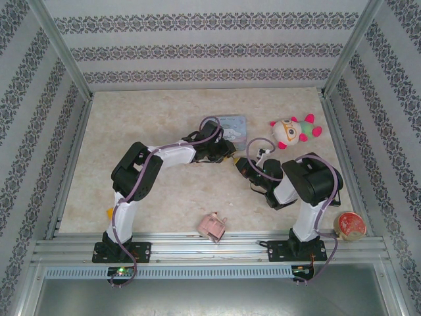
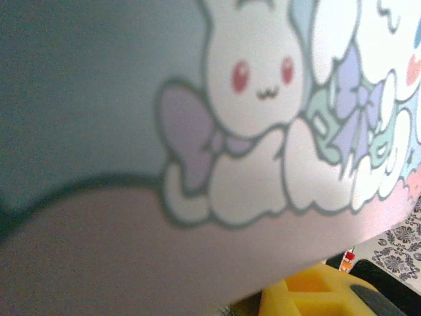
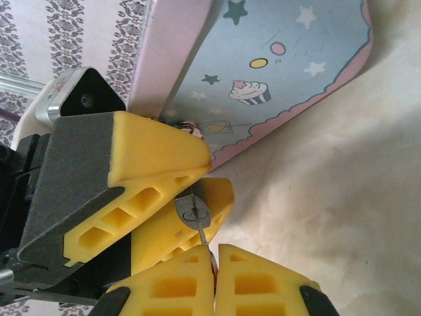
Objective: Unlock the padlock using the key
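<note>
the right gripper [image 3: 215, 263] pinches the key [image 3: 192, 214] narrowly at its fingertips. its thin shaft reaches up against the left gripper [image 3: 214, 176], whose jaws sit nearly together beside the blue tin [image 3: 289, 59], mid-tabletop toward the back edge. we think a silver loop at the tin's edge is the padlock [image 3: 189, 126], and its grey body shows between the left gripper's jaws. we fear the slim key twisting or slipping in the pinch if pushed off-axis.

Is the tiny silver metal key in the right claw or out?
In: the thin silvery-grey metal key sits pinched in the shut right claw, its upper end protruding.
</note>
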`<state>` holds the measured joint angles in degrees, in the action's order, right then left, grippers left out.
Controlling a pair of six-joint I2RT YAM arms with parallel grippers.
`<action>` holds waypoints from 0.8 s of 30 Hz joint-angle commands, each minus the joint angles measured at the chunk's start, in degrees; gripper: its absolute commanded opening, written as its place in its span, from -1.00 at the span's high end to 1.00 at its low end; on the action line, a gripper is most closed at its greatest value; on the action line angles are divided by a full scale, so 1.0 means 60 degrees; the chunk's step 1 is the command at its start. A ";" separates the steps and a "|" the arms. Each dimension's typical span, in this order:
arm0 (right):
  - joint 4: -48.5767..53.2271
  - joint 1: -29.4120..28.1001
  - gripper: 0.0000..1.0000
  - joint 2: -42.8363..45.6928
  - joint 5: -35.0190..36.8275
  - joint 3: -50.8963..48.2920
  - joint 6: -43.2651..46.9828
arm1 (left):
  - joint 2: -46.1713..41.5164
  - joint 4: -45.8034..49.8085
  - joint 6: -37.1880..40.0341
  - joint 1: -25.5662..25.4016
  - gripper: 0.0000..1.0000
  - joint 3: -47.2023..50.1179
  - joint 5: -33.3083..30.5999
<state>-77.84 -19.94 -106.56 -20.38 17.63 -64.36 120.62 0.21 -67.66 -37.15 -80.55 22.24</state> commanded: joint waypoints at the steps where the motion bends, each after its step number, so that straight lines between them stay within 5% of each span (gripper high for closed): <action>1: -0.0268 0.0216 1.00 -0.0124 0.0128 0.0287 -0.0508 | 0.0147 -0.0183 0.0050 -0.0299 0.49 0.0266 0.0936; 17: -0.0268 0.0563 1.00 -0.0326 -0.0736 0.0760 -0.2168 | -0.0183 -0.1865 0.0144 -0.0298 0.66 0.0974 0.1008; 24: -0.0268 0.0505 1.00 0.0065 -0.0914 0.0849 -0.1020 | -0.0309 -0.1261 0.0127 -0.0299 0.66 0.0814 0.1211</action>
<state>-76.51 -16.99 -107.98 -26.46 20.16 -74.17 120.60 -10.13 -65.95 -37.01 -75.99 21.56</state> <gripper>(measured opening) 0.062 0.307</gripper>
